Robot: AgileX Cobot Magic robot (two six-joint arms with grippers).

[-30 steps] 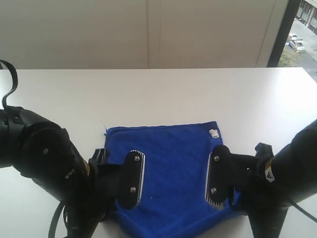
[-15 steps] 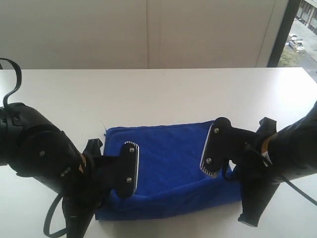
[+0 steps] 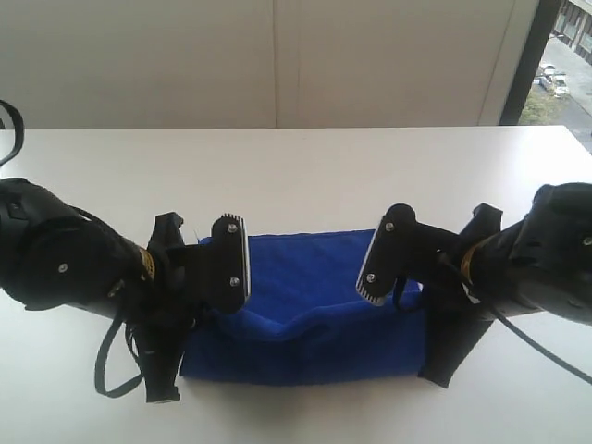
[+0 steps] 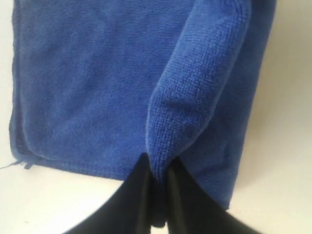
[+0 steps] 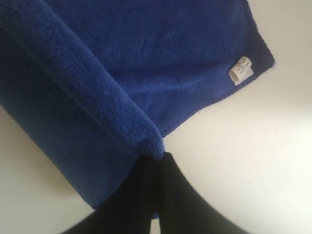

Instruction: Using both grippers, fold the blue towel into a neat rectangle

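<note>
The blue towel (image 3: 310, 305) lies on the white table (image 3: 305, 176), its near edge raised in a sagging fold between both arms. My left gripper (image 3: 215, 307) is shut on the fold's left end, and in the left wrist view a ridge of the blue towel (image 4: 195, 97) runs up from the pinched left gripper (image 4: 158, 165). At the right end my right gripper (image 3: 413, 294) is likewise shut on the cloth. The right wrist view has the right gripper (image 5: 157, 160) clamping a rolled edge of the blue towel (image 5: 146, 58), with the white tag (image 5: 241, 70) lying flat at a far corner.
A pale wall (image 3: 277, 65) stands behind the table's far edge. At the back right a window (image 3: 566, 65) looks onto a street. Black cables (image 3: 111, 365) hang under the left arm.
Both grippers have moved away from the near table edge toward the far one, carrying the towel's near edge up and over the flat part. The visible towel has become shorter front to back.
</note>
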